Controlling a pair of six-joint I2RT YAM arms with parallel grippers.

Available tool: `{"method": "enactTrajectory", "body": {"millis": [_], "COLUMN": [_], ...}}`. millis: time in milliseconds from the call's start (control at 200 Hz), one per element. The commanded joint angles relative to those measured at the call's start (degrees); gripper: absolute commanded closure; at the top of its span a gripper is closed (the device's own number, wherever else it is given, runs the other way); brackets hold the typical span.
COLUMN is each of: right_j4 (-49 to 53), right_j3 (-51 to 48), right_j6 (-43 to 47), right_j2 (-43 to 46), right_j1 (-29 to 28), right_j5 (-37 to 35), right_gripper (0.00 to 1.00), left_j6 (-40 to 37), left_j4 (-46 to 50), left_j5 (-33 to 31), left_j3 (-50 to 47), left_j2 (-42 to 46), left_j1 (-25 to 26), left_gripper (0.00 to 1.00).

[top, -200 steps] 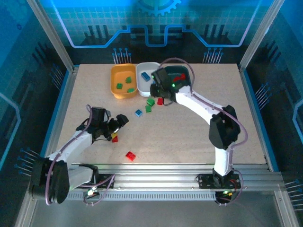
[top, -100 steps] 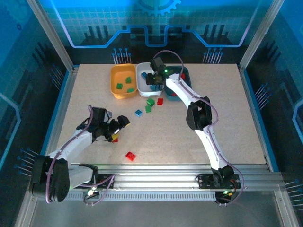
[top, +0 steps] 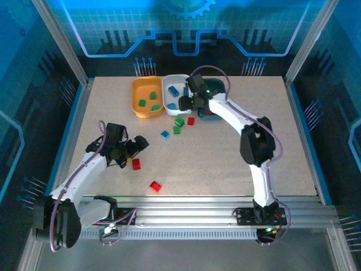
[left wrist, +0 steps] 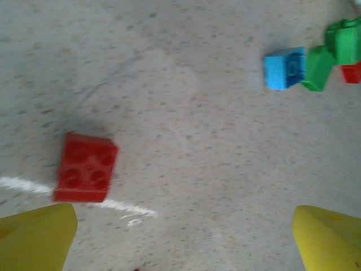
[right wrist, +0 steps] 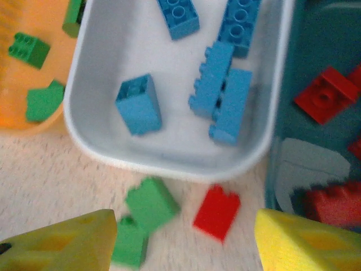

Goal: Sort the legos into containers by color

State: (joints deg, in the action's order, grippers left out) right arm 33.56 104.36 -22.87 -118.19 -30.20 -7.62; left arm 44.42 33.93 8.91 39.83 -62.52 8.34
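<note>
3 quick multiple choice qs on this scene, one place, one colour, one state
1. Which tray is the middle one? A orange-yellow, B white tray, C dark teal.
2. Bricks in the white tray are? A red, B green, C blue.
3. The left gripper is? A open, B shut on a red brick, C shut on a blue brick.
Answers: 1 B, it lies between the orange-yellow tray and the dark teal tray. 2 C, blue bricks lie in it. 3 A, its fingers stand wide apart, the red brick loose ahead.
</note>
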Motion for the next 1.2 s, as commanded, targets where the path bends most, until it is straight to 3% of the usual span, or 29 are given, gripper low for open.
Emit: {"method": "enactTrajectory", "body": {"millis": [0, 285, 410, 560, 951, 1121, 1191], "right_j4": [-8.7, -14.6, -15.2, -16.1, -19.5, -20.5, -20.6], "right_j3": [-11.6, -33.4, -38.3, -42.1, -47.8, -48.8, -49.0], "right_j6": [-1.4, -3.1, -3.1, -2.7, -2.2, -2.6, -2.5], "right_j2": [10.9, 26.3, 29.2, 31.3, 34.4, 34.8, 35.0], "right_j1": [0.2, 1.8, 3.1, 4.1, 5.9, 6.5, 6.6], "right_j5": [-1.0, 0.3, 0.8, 1.5, 2.0, 2.7, 2.6], "right_gripper": [0.33, 0.32, 0.32, 0.33, 0.34, 0.34, 0.34], "left_j6": [-1.6, -2.6, -3.8, -5.6, -8.6, -9.0, -8.6], "left_j4": [7.1, 3.2, 1.4, 1.0, 0.7, 2.1, 2.5], "left_j5": [-5.4, -8.4, -10.9, -12.6, -14.7, -15.1, -14.7], "left_j3": [-0.9, -5.6, -4.4, -1.4, 4.7, 7.7, 8.9], "left_j2": [0.8, -6.1, -10.1, -15.4, -25.2, -26.6, -27.3], "left_j1": [0.6, 3.1, 4.8, 5.2, 6.0, 7.7, 8.4], "left_gripper": [0.01, 0.12, 0.23, 0.30, 0.65, 0.71, 0.69]}}
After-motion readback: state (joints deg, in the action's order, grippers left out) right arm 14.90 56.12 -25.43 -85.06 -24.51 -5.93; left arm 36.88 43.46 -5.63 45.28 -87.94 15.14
